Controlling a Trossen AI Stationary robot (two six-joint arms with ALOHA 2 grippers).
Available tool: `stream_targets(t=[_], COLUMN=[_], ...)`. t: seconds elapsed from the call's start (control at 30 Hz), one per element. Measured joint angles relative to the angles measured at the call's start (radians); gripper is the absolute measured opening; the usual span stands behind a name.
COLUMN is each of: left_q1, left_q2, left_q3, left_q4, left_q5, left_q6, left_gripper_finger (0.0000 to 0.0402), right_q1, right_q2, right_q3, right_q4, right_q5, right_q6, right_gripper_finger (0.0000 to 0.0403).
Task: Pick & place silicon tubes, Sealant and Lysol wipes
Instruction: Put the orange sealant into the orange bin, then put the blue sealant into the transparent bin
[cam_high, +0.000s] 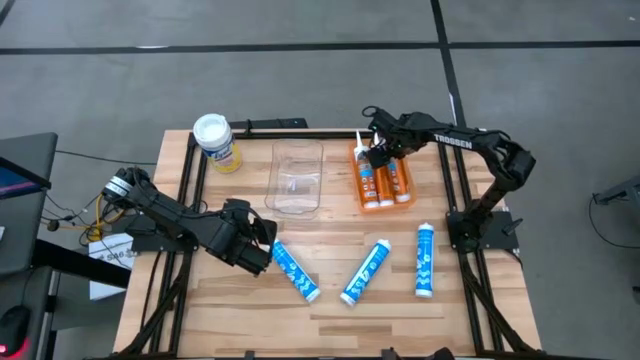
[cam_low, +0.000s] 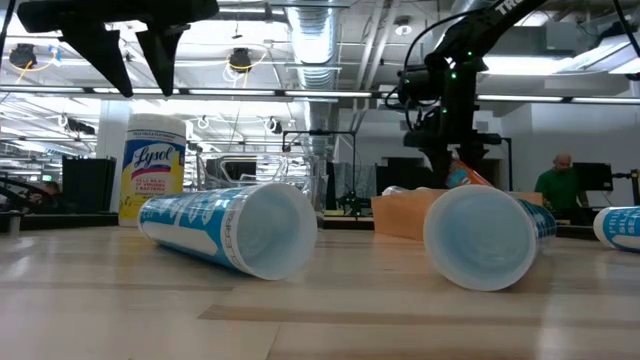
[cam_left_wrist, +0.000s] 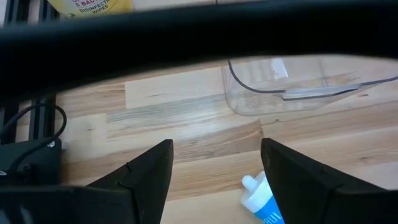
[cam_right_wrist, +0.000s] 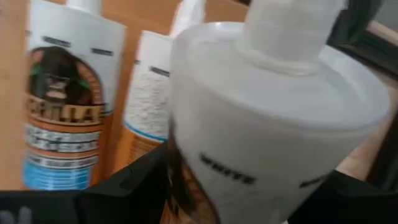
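Hovering right of centre toward the back of the table, the right gripper has its fingers around the nozzle end of an orange-and-white sealant tube, beside two more in the orange tray; whether it grips is unclear. The left gripper stands part open and empty near a blue silicone tube. The Lysol wipes stand upright at the far left, beside the clear bin
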Motion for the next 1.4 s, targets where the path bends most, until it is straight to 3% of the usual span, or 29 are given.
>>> stream_targets(t=[0.5, 0.77, 1.07, 1.27, 1.4], left_q1=[-0.001, -0.013, -0.074, -0.109, -0.115], left_q2=[0.000, 0.000, 0.000, 0.009, 0.013], left_q3=[0.000, 0.000, 0.000, -0.001, -0.033], left_q4=[0.015, 0.026, 0.111, 0.292, 0.461], left_q5=[0.000, 0.007, 0.006, -0.039, 0.003], left_q6=[0.018, 0.041, 0.059, 0.180, 0.208], left_gripper_finger=[0.0237, 0.0237, 0.0237, 0.0237, 0.0237], right_q1=[0.000, 0.012, 0.147, 0.320, 0.456], right_q2=[0.000, -0.012, -0.305, -0.525, -0.623], right_q3=[0.000, 0.060, 0.079, 0.079, 0.079], right_q4=[-0.051, -0.175, -0.357, -0.486, -0.548], right_q5=[0.063, 0.068, 0.111, 0.108, 0.108], right_q6=[-0.003, -0.055, -0.062, 0.111, 0.260], right_gripper_finger=[0.0308, 0.0312, 0.0312, 0.0312, 0.0312])
